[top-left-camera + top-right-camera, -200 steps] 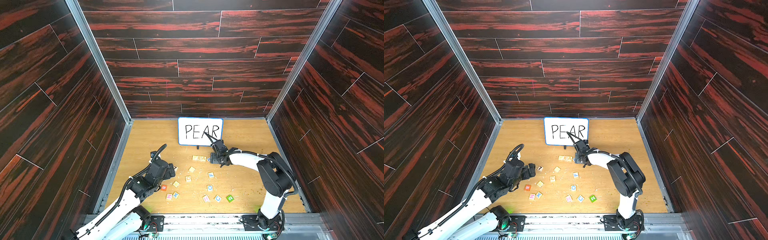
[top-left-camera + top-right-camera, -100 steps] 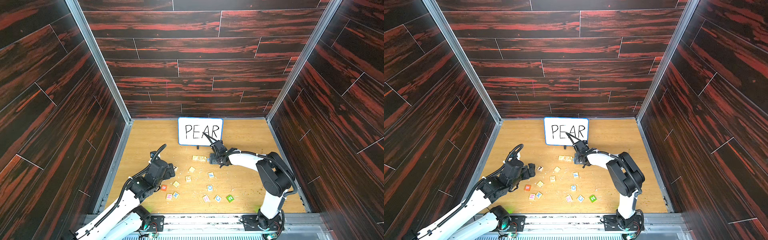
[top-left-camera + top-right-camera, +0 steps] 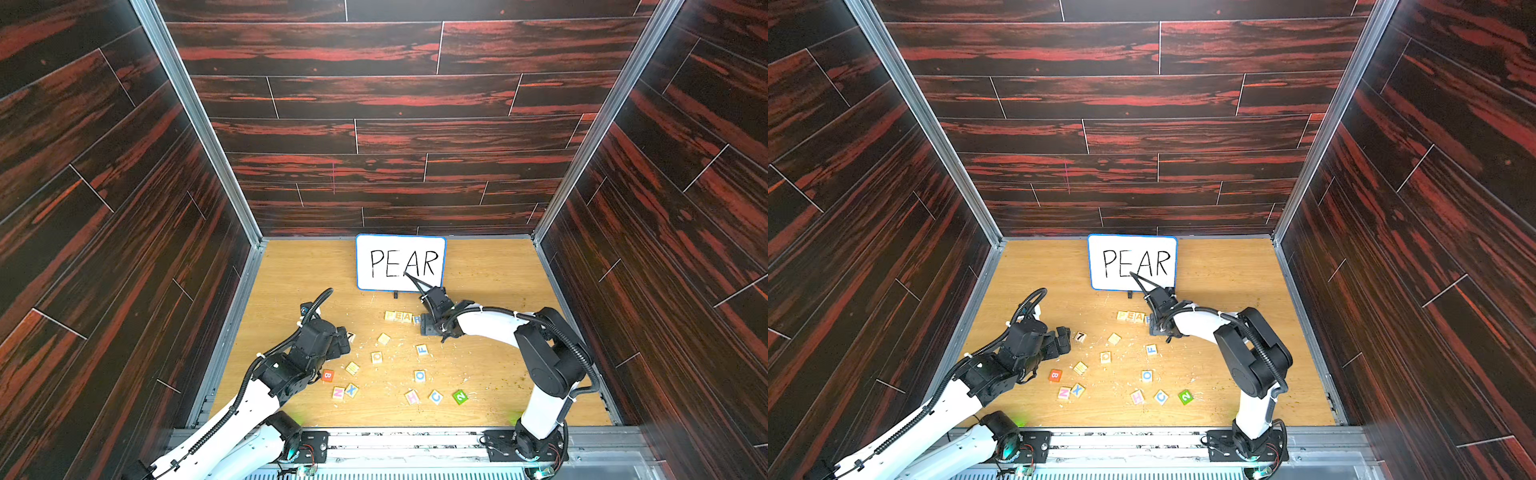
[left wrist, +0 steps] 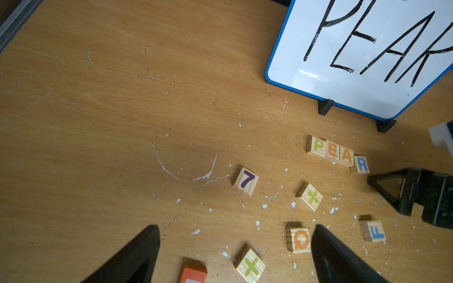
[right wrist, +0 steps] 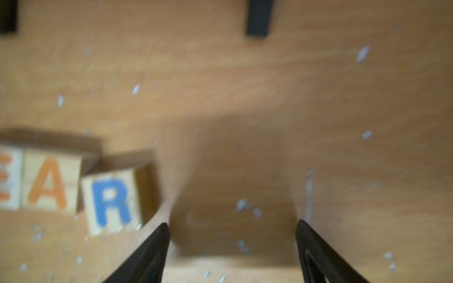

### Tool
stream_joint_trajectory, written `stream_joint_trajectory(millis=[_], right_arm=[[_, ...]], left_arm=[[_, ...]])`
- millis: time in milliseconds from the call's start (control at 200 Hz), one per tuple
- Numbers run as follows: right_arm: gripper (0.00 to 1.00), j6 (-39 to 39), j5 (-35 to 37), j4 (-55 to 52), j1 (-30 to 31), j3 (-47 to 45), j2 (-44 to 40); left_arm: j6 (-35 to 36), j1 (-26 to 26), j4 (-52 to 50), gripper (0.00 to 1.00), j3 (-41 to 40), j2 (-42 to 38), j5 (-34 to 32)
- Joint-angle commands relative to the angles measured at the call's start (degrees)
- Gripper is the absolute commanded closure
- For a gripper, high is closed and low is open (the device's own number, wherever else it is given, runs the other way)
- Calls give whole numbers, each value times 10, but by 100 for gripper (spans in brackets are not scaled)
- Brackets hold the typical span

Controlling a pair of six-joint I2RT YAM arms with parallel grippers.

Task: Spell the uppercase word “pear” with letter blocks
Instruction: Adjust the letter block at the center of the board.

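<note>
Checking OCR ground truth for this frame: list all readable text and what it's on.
"PEAR": whiteboard
"P": P block
"E": E block
"A": A block
"R": R block
"7": 7 block
"%": percent block
"Q": Q block
"F": F block
"×": cross block
"B": B block
"N": N block
"X": X block
"O": O block
"H": H block
"C": C block
"2": 2 block
Nothing else readable.

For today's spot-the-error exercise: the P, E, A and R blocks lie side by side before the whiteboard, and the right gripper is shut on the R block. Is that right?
Not quite. The right gripper is open and empty; the R block lies beside it, outside the jaws, as the right wrist view shows. The rest holds.
</note>
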Motion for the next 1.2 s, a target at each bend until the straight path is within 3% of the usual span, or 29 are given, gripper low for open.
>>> stream_joint_trajectory(millis=[0,516,862,1198], right_arm=[[19,15,-1,-4,7,2,-10],[19,18,3,14,3,44,33],[19,17,8,9,2,13,-20],[18,-2,4,20,-61,-10,-40]], left_arm=[[-3,2,4,1,16,-2,-5],[-6,2,-6,1,10,-18,-13],[-5,2,1,1,9,-12,-10],[-4,2,15,1,11,3,-3]])
